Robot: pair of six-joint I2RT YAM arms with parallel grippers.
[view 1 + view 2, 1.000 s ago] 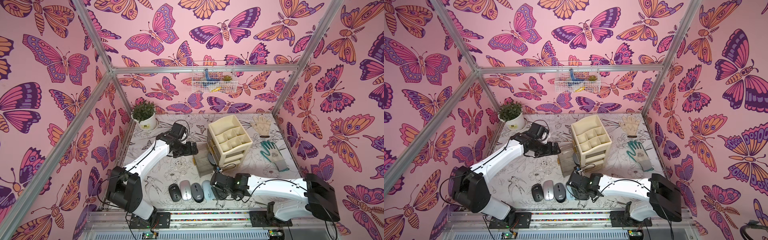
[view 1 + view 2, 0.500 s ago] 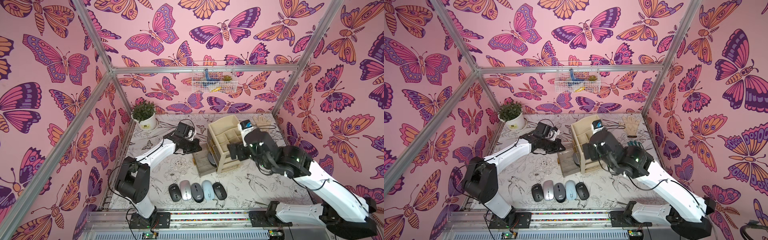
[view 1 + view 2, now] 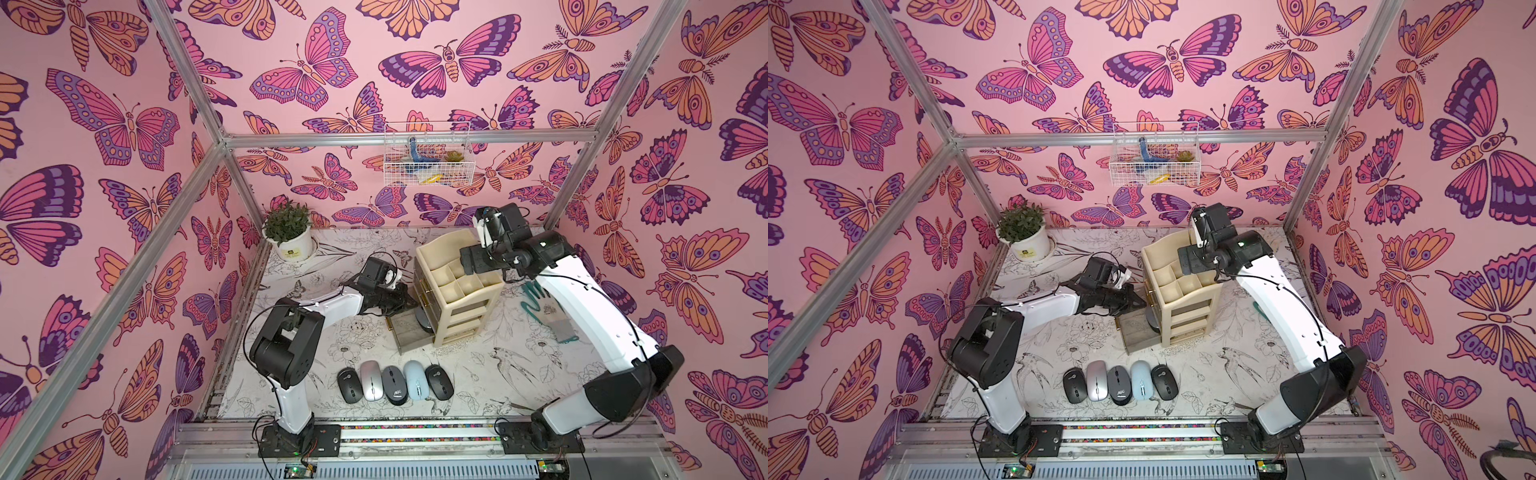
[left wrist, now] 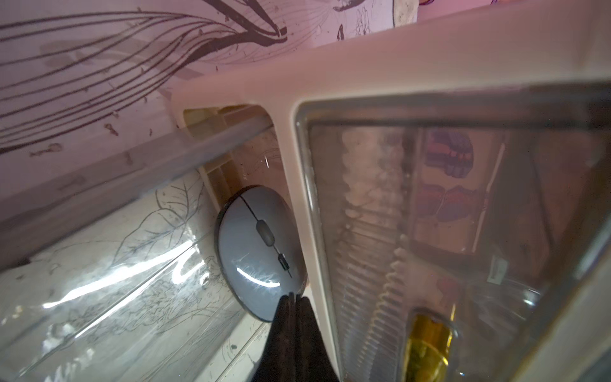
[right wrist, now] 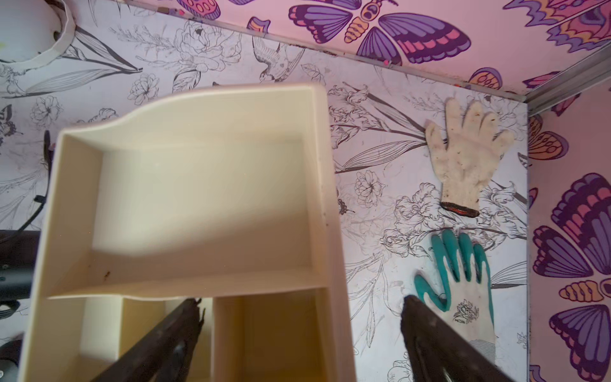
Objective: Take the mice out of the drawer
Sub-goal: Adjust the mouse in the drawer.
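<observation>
In both top views you have five mice lying side by side on the desk near its front edge: black, silver, dark grey, pale blue, black. The sixth mouse sits in the clear drawer. That drawer stands open at the bottom of the cream organizer, and the mouse is half under the organizer's front. Your left pincer is low at the drawer, just beside the organizer. Your right arm reaches over the organizer's top.

In the left wrist view, the pincer is pressed together with nothing between its fingertips. They meet at the rim of the grey mouse; you cannot tell whether they touch it.

In the right wrist view, your right pincer is spread wide and holds nothing. One finger is over the organizer's open compartments and the other is past its side. A white glove and a teal-fingered glove lie on the desk.
</observation>
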